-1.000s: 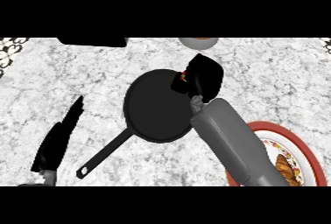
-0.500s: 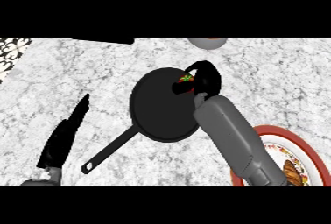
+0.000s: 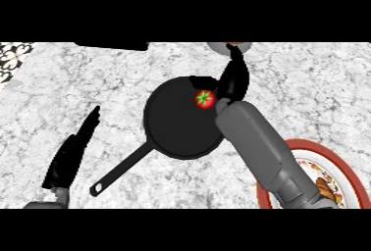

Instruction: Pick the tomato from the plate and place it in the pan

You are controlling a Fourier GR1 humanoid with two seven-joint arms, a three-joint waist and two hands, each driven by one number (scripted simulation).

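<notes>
The red tomato point(image 3: 204, 99) with its green stalk lies inside the black pan point(image 3: 177, 127), near the pan's right rim. My right hand point(image 3: 235, 81) is just right of the tomato over the rim, open, with its fingers stretched toward the far side. Nothing is held in it. The grey right forearm point(image 3: 253, 142) runs from the red-rimmed plate point(image 3: 340, 169) at the lower right up to the pan. My left hand point(image 3: 71, 154) rests open at the left, fingers pointing up, apart from the pan's handle point(image 3: 119, 169).
A dark object point(image 3: 116, 46) lies along the far edge at the top. A grey round thing point(image 3: 221, 47) sits at the top behind my right hand. A patterned surface point(image 3: 14, 56) shows at the top left. The plate carries patterned decoration or food near the forearm.
My right hand has uncurled from the tomato and its fingers now stretch away. The tomato, earlier mostly hidden in the hand, now lies exposed in the pan. The left hand stayed put.
</notes>
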